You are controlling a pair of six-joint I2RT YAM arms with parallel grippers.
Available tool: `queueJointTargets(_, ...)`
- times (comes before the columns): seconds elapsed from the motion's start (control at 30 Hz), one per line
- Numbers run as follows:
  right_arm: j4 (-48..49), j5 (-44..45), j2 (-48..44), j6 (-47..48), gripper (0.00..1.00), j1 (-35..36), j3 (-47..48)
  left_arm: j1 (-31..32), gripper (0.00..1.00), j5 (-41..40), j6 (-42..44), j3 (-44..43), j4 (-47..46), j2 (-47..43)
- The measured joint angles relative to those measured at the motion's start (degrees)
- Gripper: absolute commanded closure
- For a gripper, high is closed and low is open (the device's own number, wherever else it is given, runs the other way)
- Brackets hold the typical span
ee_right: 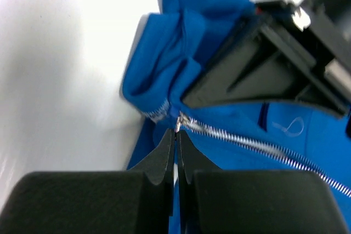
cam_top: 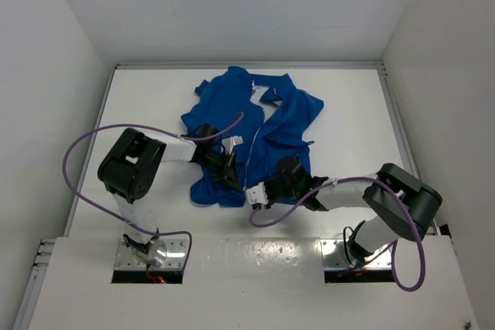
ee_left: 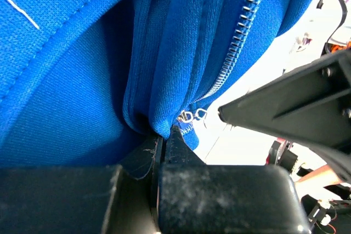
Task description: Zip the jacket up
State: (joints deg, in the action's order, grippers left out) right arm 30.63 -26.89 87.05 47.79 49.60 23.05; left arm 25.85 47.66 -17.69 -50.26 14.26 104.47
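The royal blue jacket (cam_top: pixel 255 125) lies crumpled in the middle of the table, its light zipper (cam_top: pixel 251 144) running down the front. My left gripper (cam_top: pixel 230 174) is shut on the jacket's bottom hem beside the zipper's lower end. In the left wrist view (ee_left: pixel 164 135) it pinches a fold of blue fabric (ee_left: pixel 164 80), with the zipper teeth (ee_left: pixel 236 42) running up to the right. My right gripper (cam_top: pixel 259 189) is shut on the zipper pull (ee_right: pixel 177 124) at the bottom of the zipper teeth (ee_right: pixel 263 149). In the right wrist view (ee_right: pixel 176 133) its fingertips meet on the metal tab.
The white table (cam_top: pixel 139 106) is walled at the back and both sides. The two grippers sit close together at the jacket's near hem. The right gripper's body (ee_left: pixel 290 108) crosses the left wrist view, and the left gripper's body (ee_right: pixel 263 58) crosses the right wrist view. Purple cables (cam_top: pixel 77 160) loop beside the arms.
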Motion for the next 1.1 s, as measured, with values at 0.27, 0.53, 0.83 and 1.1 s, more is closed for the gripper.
queueJointTargets(0.27, -6.1, -3.1, 0.3, -8.0, 1.0, -2.4, 3.8, 0.3, 1.0, 0.3, 0.0, 0.2, -0.2, 0.0)
queueJointTargets(0.53, -7.2, -2.9, 3.8, -16.4, 1.0, -3.3, 7.9, 0.3, 1.0, 0.1, 0.0, 0.2, -0.2, -0.1)
queueJointTargets(0.83, -7.1, 1.7, 8.3, -21.9, 1.0, -5.0, 11.6, 0.3, 1.0, -1.3, 0.0, 1.2, -1.2, -1.4)
queueJointTargets(1.1, -6.7, 3.4, 10.2, -24.3, 1.0, -5.9, 13.0, 0.3, 1.0, -2.0, 0.0, 2.2, -3.4, -2.2)
